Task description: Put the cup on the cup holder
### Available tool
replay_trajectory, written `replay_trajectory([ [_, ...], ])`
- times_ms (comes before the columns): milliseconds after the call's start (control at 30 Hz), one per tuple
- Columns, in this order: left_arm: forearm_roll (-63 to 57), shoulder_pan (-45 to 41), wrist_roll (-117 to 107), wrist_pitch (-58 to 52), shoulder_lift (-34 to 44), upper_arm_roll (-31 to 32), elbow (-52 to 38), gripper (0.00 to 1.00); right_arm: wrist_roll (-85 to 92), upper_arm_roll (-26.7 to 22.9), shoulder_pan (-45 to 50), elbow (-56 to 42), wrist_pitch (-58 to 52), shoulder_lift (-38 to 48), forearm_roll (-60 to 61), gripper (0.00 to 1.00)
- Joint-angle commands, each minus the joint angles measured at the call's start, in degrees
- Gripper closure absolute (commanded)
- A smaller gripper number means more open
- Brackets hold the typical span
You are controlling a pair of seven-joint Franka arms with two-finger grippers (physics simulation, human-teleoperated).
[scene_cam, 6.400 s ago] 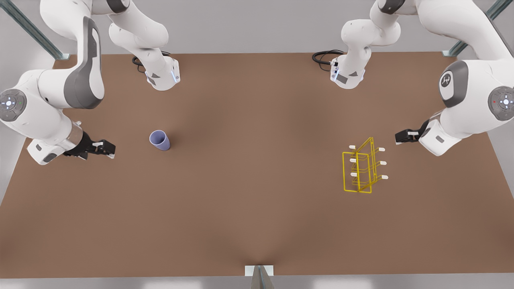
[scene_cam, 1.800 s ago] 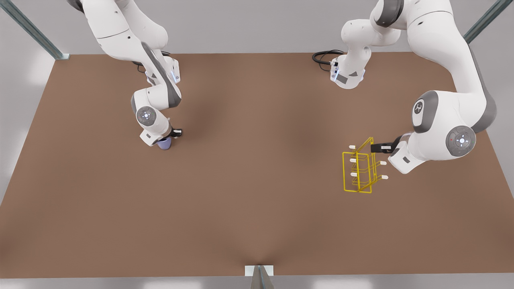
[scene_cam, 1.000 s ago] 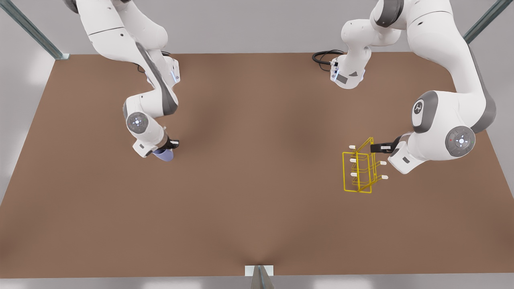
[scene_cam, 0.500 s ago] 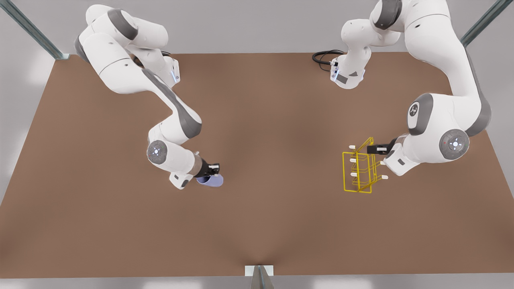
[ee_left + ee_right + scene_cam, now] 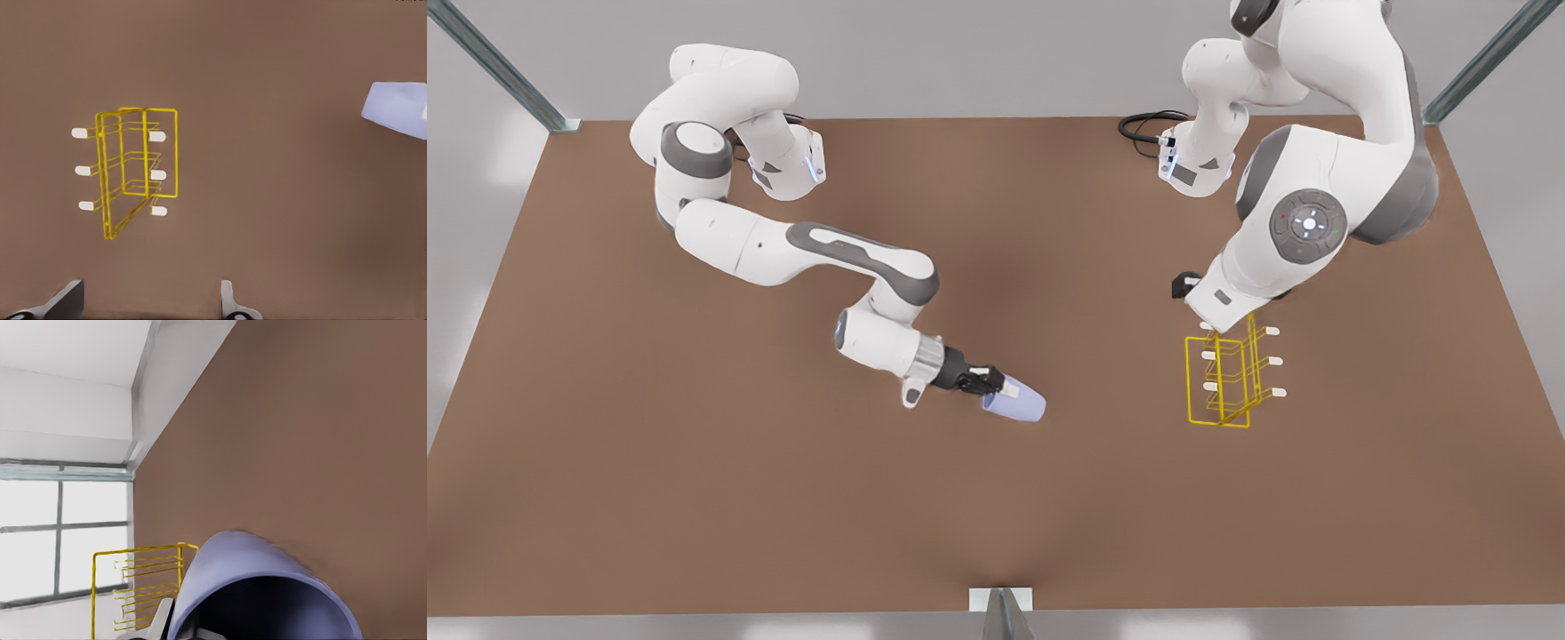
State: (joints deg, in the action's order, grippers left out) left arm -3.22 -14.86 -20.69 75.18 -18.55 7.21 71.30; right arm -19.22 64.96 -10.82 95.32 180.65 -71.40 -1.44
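The lavender-blue cup (image 5: 1018,406) hangs tilted on its side above the table's middle, and my right gripper (image 5: 996,388) is shut on its rim. In the right wrist view the cup (image 5: 260,587) looms close, its open mouth facing the camera, with one finger (image 5: 163,620) beside it. The yellow wire cup holder (image 5: 1223,378) stands upright at the front view's right, apart from the cup. My left gripper (image 5: 1184,286) hovers above the holder's far end, largely hidden by its wrist. Its fingertips (image 5: 230,305) stand wide apart and empty, looking down on the holder (image 5: 133,167) and the cup (image 5: 397,110).
The brown table (image 5: 694,498) has bare room all around the holder. Both arm bases and a black cable coil (image 5: 1149,126) sit at the back edge. A small white bracket (image 5: 1000,599) marks the front edge.
My right gripper has carried the cup from the front view's left to the middle, toward the holder. My left gripper has pulled back from the holder's side and risen above it.
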Motion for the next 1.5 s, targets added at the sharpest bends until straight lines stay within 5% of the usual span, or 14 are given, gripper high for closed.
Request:
replay_trajectory([
  [0, 4.4, -0.2, -71.5, 5.2, -0.3, 0.3, 0.1, 0.0, -0.5, 1.1, 0.8, 0.7, 13.5, -2.3, -1.3, 0.79],
  [100, 5.3, -0.6, -90.4, 14.8, -2.8, 0.3, 0.9, 0.0, -0.5, 1.0, 2.5, 0.7, 15.6, -6.0, -6.0, 0.79],
  [467, 2.3, -5.6, -88.7, 15.9, -7.6, 0.3, 1.1, 0.0, -1.1, -1.5, 5.2, 0.0, 15.2, -13.1, -17.5, 0.76],
  [500, 1.7, -7.2, -86.4, 15.9, -8.2, 0.5, 1.3, 0.0, -1.0, -1.6, 5.8, -0.1, 15.3, -13.1, -17.5, 0.12],
  [533, 2.1, -7.4, -86.6, 15.7, -8.0, 0.5, 0.8, 0.0, -1.0, -1.9, 5.7, 0.0, 15.3, -13.0, -17.9, 0.0],
  [667, 4.3, -8.7, -87.4, 18.1, -10.9, 0.1, -1.2, 0.0, -1.0, -2.8, 5.8, -0.1, 15.3, -13.0, -19.3, 0.0],
  [733, 4.4, -8.7, -104.1, 28.2, -15.4, -0.1, -4.1, 0.0, -1.1, -3.3, 5.7, -0.1, 15.2, -12.9, -19.7, 0.0],
  [1067, 4.2, -11.2, -99.6, 37.9, -21.9, 0.3, -8.2, 0.0, -1.0, -3.8, 1.7, 3.1, 15.1, -12.2, -21.2, 0.0],
  [1467, 0.5, -15.5, -93.6, 41.5, -24.7, 0.3, -2.5, 0.0, -1.3, -2.5, -14.9, 22.1, 13.5, -6.6, -23.9, 0.0],
])
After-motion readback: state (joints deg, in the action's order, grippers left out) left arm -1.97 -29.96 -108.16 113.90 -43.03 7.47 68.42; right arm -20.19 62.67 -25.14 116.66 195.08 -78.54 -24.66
